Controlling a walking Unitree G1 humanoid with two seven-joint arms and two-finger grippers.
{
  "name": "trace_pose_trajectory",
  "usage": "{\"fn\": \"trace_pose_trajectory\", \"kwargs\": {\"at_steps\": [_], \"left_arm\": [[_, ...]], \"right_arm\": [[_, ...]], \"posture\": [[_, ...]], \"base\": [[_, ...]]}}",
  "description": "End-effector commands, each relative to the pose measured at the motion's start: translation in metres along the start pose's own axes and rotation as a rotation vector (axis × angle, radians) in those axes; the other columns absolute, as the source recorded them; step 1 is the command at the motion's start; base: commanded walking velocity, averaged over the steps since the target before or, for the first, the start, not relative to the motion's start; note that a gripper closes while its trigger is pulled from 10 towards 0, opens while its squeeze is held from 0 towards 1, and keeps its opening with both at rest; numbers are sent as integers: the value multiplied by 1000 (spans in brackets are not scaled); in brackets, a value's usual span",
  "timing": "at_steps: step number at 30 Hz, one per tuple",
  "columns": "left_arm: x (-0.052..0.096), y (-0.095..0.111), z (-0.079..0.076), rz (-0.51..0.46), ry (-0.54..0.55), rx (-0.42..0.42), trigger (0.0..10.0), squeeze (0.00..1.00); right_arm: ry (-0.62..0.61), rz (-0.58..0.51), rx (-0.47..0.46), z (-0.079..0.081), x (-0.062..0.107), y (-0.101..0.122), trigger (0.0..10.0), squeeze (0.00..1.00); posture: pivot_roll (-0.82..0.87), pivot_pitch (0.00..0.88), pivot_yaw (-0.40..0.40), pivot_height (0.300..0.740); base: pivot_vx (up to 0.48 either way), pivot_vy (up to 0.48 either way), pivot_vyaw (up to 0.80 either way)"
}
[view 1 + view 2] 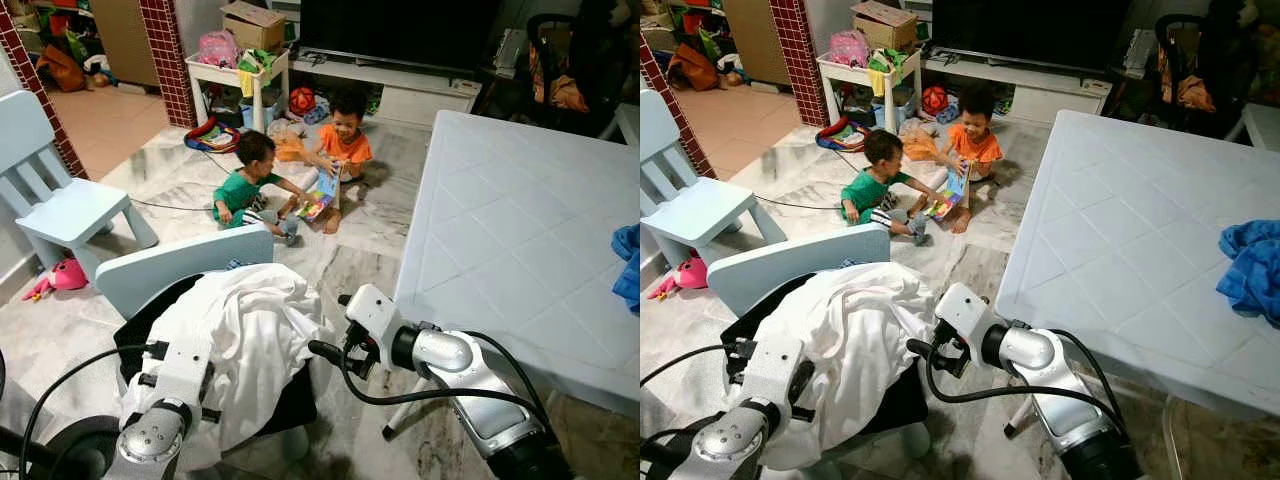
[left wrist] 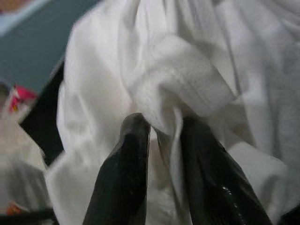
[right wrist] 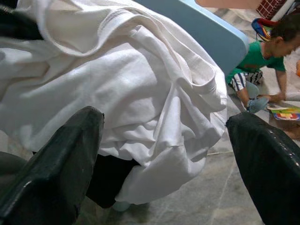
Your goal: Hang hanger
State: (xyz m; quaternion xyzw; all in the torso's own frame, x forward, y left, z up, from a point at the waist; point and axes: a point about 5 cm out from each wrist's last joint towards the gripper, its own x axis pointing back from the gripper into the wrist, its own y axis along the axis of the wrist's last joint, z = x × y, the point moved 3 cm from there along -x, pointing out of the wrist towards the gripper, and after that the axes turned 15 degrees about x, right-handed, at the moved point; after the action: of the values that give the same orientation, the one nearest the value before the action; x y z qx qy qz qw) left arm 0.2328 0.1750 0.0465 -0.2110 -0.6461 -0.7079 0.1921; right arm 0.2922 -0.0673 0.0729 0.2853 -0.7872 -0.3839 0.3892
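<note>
The left gripper (image 2: 159,140) has its two black fingers (image 2: 124,164) pressed onto a bunched fold of a white garment (image 1: 245,335), pinching the cloth between them. The right gripper (image 3: 164,154) is spread wide, one finger on each side of its wrist view, facing the hanging edge of the same white garment without touching it; from the head views it sits just beside the garment's right edge, low in front of the robot. The garment lies heaped over a small light blue chair (image 1: 180,265), draped across its seat and spilling over a black cloth (image 1: 890,400) beneath it, with the chair's curved backrest rising behind the pile. No hanger can be made out in the heap. To the right stands a white counter (image 1: 520,230) whose near left corner comes close to the right arm, leaving only a narrow strip of marble floor (image 1: 350,250) between its left edge and the chair. A blue cloth (image 1: 1252,268) lies at the counter's right edge. A second light blue chair (image 1: 55,195) stands by the left wall with a pink toy (image 1: 62,276) at its foot. Farther off, well apart from the grippers, two children (image 1: 290,170) sit on the floor with a picture book (image 1: 318,195), before a low white TV stand (image 1: 400,85).
</note>
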Motion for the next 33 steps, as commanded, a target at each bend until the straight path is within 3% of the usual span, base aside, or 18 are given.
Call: {"fn": "trace_pose_trajectory", "kwargs": {"at_steps": [1,14,15,22,23,24,26,33], "left_arm": [[-1,6,-1,-16,-11,-26,10000,0],[-3,17,-4,-36,-47,14,10000,0],[-3,17,-6,-35,-60,33,10000,1000],[-2,15,-7,-23,-60,50,10000,1000],[-3,16,-6,-28,-51,63,10000,353],[-3,18,-6,-34,-51,76,10000,0],[-2,23,-6,-46,-57,110,10000,0],[-4,27,-2,-57,-46,110,10000,0]], "right_arm": [[-2,-5,19,-1,1,2,10000,0],[-1,-1,22,0,0,1,10000,0],[-2,0,22,0,1,1,10000,0],[-4,1,25,0,1,1,10000,0],[-2,1,25,0,0,1,10000,0],[-2,2,25,0,0,1,10000,0],[-1,3,25,0,0,1,10000,0],[-1,8,28,0,0,0,10000,0]], "posture": [[-2,0,-55,740],[-5,0,-51,740],[-5,0,-51,740],[-5,0,-50,740],[-6,0,-51,740],[-6,0,-51,740],[-7,0,-51,740],[-7,0,-51,740]], "base": [[0,0,0],[0,0,0],[0,0,0],[0,0,0],[0,0,0],[0,0,0],[0,0,0],[0,0,0]]}}
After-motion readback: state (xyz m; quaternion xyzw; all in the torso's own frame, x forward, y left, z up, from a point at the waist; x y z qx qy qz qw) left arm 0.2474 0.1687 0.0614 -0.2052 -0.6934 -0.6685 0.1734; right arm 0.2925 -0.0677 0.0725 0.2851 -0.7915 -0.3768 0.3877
